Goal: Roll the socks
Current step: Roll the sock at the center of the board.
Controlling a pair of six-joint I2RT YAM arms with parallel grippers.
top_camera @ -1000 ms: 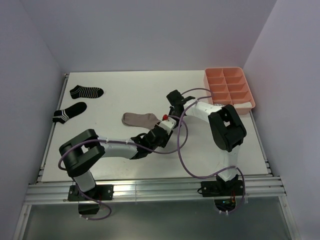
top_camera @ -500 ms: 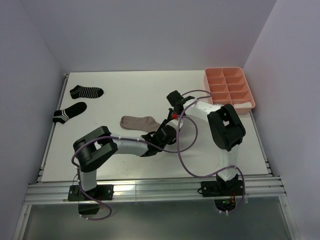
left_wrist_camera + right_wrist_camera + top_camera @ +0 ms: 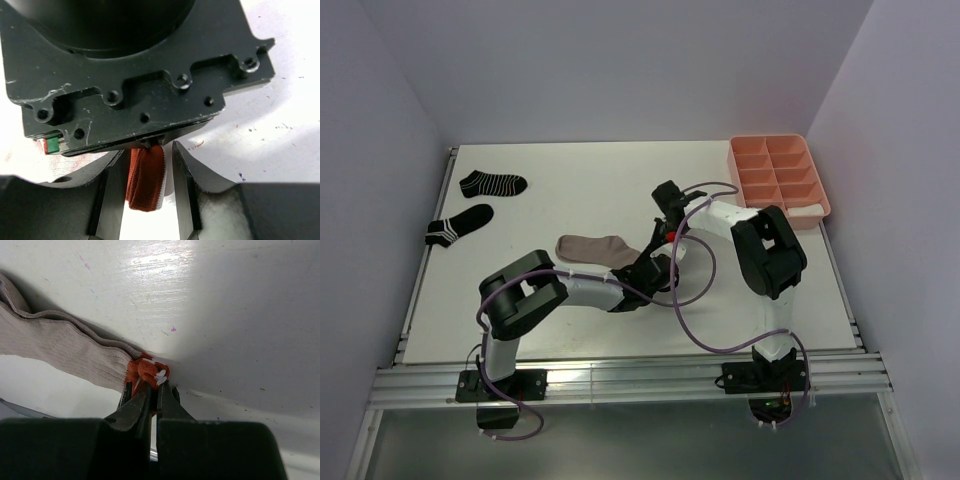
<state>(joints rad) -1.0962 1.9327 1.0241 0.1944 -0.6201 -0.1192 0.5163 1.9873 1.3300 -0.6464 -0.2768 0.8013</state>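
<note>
One taupe sock (image 3: 588, 246), cuff (image 3: 148, 369) pinched in right pincer (image 3: 152, 385).

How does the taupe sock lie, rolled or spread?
Spread: the taupe sock lies flat, unrolled; the right gripper pinches its red cuff.

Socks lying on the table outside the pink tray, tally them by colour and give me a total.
Black striped socks: 2
Taupe sock: 1
Total: 3

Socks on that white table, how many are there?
3. One black white-striped sock far left, a second black striped sock close beside it, a taupe red-cuffed sock mid-table. Others may be hidden.
</note>
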